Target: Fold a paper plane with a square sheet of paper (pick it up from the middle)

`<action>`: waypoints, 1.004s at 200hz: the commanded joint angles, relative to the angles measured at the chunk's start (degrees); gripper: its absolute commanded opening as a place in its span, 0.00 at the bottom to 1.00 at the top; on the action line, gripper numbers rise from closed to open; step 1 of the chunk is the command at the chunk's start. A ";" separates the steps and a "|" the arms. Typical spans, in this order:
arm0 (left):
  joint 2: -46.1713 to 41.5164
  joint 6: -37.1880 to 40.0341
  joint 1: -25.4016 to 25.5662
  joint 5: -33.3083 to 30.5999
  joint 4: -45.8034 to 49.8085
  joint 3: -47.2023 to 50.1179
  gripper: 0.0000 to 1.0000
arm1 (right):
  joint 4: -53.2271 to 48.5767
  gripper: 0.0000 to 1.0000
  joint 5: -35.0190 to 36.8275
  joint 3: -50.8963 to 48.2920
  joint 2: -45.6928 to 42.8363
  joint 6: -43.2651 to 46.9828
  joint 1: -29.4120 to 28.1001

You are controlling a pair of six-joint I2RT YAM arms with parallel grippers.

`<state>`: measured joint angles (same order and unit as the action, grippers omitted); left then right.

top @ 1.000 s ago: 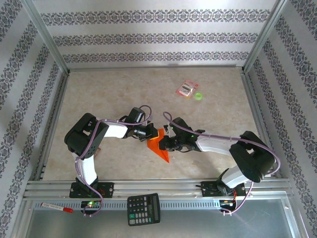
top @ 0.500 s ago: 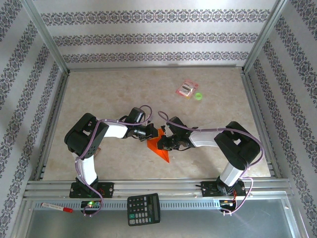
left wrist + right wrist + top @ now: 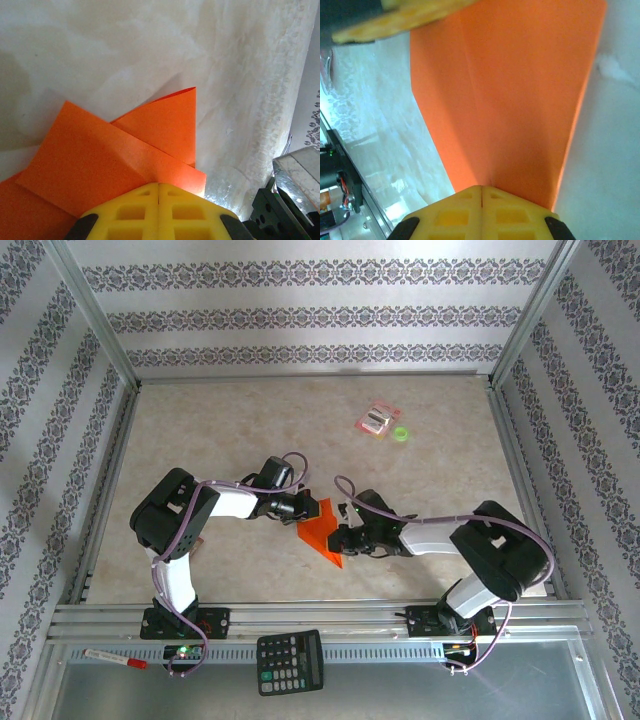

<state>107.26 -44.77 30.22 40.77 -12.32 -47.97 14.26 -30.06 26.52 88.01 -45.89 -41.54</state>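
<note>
Striped, patterned walls (image 3: 300, 310) rise around three sides of the beige marbled table (image 3: 220, 430); aluminium rails (image 3: 330, 616) edge its near side.

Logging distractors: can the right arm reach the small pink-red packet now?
Probably not: the right gripper is shut on the folded orange paper; otherwise the way to the small pink-red packet looks free.

I count two robot arms, the left arm (image 3: 175, 515) and the right arm (image 3: 490, 550). Between them lies one folded orange paper (image 3: 322, 540). Upper right of centre there is one pink-red packet (image 3: 378, 420) and one small green ring (image 3: 401, 434). Along the bottom edge: one black calculator (image 3: 290, 661) and one red-capped marker (image 3: 115, 658).
</note>
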 commanded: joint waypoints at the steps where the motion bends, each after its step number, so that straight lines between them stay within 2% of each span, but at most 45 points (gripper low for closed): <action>1: 1.81 2.99 -1.68 -5.35 6.93 0.67 0.00 | -7.54 0.00 0.86 -4.59 -1.83 -2.32 -2.17; 94: 1.88 3.12 -1.74 -6.32 7.48 1.13 0.00 | -10.82 0.00 6.24 -13.91 -14.09 -8.80 -8.27; 111: 1.65 2.89 -1.72 -6.01 7.34 1.02 0.00 | -13.86 0.00 5.94 -13.29 -17.90 -7.61 -7.89; 137: 0.84 1.53 -1.57 -3.98 6.05 -0.06 0.00 | -19.55 0.02 5.26 -9.39 -26.56 -3.13 -4.03; 167: -1.96 -2.06 -1.25 -0.84 1.51 -1.71 0.14 | -20.88 0.15 11.66 -4.73 -30.62 0.45 -1.64; 201: -8.12 -3.95 -1.63 0.59 0.86 -3.38 0.38 | -15.11 0.27 16.50 0.35 -23.22 2.45 -0.86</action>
<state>104.81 -46.98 29.56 41.17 -11.31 -49.10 -2.90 -18.79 22.70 59.83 -46.87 -42.85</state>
